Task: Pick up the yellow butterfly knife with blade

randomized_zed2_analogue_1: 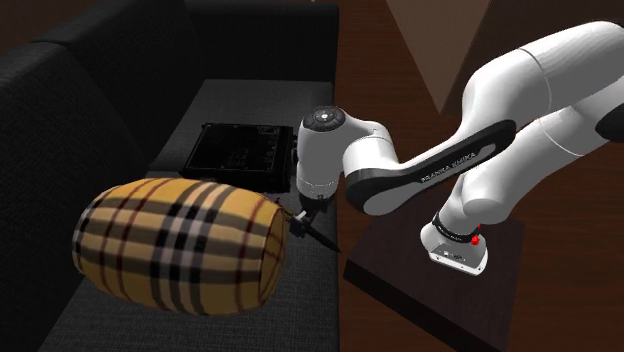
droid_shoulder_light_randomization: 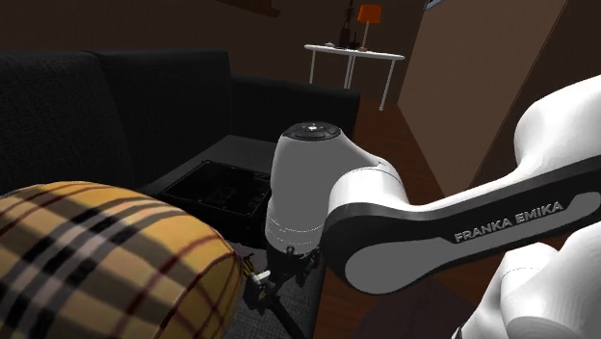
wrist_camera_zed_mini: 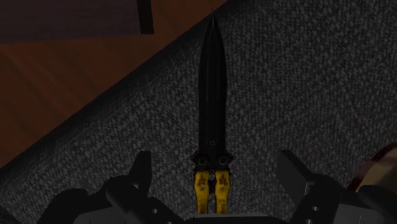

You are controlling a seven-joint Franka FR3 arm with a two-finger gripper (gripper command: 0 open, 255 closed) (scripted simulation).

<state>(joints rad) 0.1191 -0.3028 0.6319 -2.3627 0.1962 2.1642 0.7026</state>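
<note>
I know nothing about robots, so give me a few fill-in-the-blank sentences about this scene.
The knife has a dark blade and ____ handles.
The gripper is ____, one finger either side of those handles.
The arm reads FRANKA ____.
Missing words: yellow; open; EMIKA.

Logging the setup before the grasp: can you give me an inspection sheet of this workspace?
Surface: dark sofa seat, coarse fabric.
Job's things: butterfly knife, black blade, yellow handles, lying flat on the seat.
Clutter: plaid bolster cushion beside the knife; black tray farther back on the seat.
Gripper: open, fingers either side of the handles, not touching.
Cables: nothing seen.
Surroundings: wooden floor; white side table with orange lamp.
</note>
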